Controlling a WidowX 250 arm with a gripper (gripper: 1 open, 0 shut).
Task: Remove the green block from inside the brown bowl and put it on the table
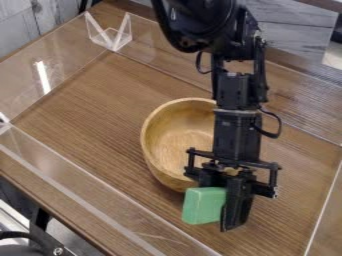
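Observation:
The green block point(203, 206) hangs just outside the near rim of the brown bowl point(177, 135), low over the table point(94, 110). My gripper point(225, 208) points straight down and is shut on the green block, with one dark finger point(238, 205) showing at the block's right side. The bowl's hollow shows nothing inside it. I cannot tell whether the block's lower edge touches the tabletop.
Clear plastic walls point(60, 165) run along the table's left and near edges. A small clear plastic stand point(110, 32) sits at the far left corner. The black arm point(221, 40) rises over the bowl's right side.

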